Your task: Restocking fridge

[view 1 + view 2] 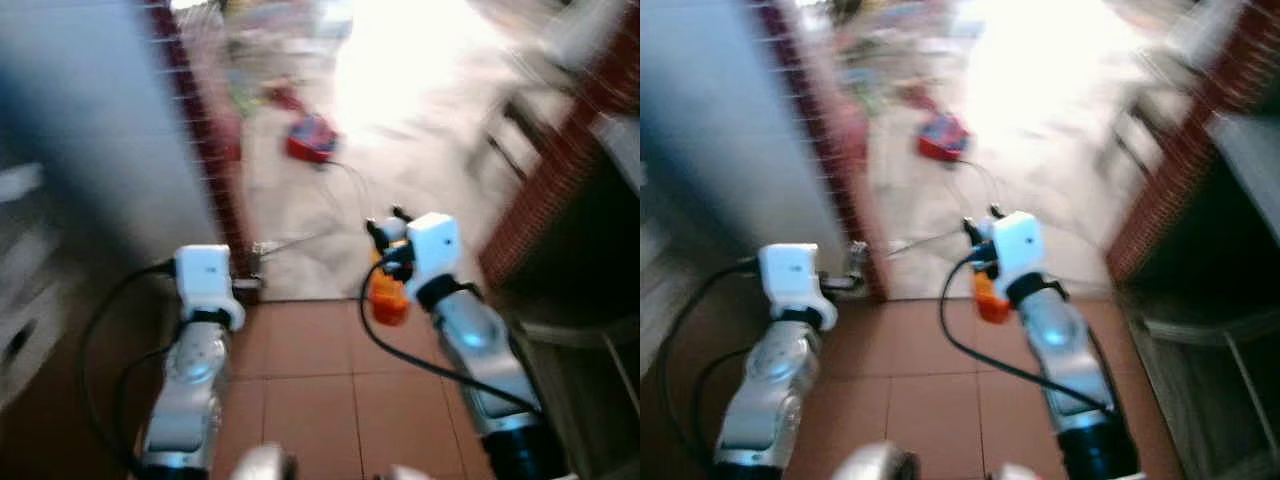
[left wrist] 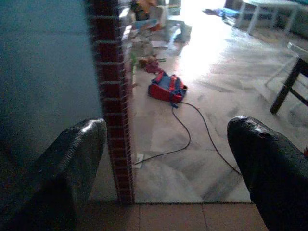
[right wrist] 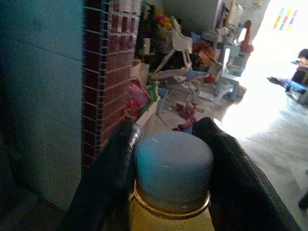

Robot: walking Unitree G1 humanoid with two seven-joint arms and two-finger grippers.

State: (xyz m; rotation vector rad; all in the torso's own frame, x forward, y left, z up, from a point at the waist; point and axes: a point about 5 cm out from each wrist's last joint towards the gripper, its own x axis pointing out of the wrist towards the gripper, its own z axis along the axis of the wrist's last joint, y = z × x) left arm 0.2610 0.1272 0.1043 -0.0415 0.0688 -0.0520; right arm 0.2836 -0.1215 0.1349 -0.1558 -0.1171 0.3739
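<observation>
Gripping a yellow bottle (image 3: 171,211) just under its blue cap (image 3: 173,168), your right end effector (image 3: 172,159) has both black fingers (image 3: 115,168) clamped against the neck, raised over the tiled floor (image 1: 310,380). Your left end effector (image 2: 168,163) is spread apart, holding nothing, beside the brick pillar (image 2: 113,96). A red-and-blue bag (image 2: 167,88) lies well ahead.

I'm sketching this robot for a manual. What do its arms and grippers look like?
Both arms are rounded silver metal with dark joint bands. Each wrist carries a boxy white block, and a loose black cable loops alongside each forearm. The left gripper and right gripper each have two long, thick black fingers, slightly glossy with a fine ribbed texture.
</observation>
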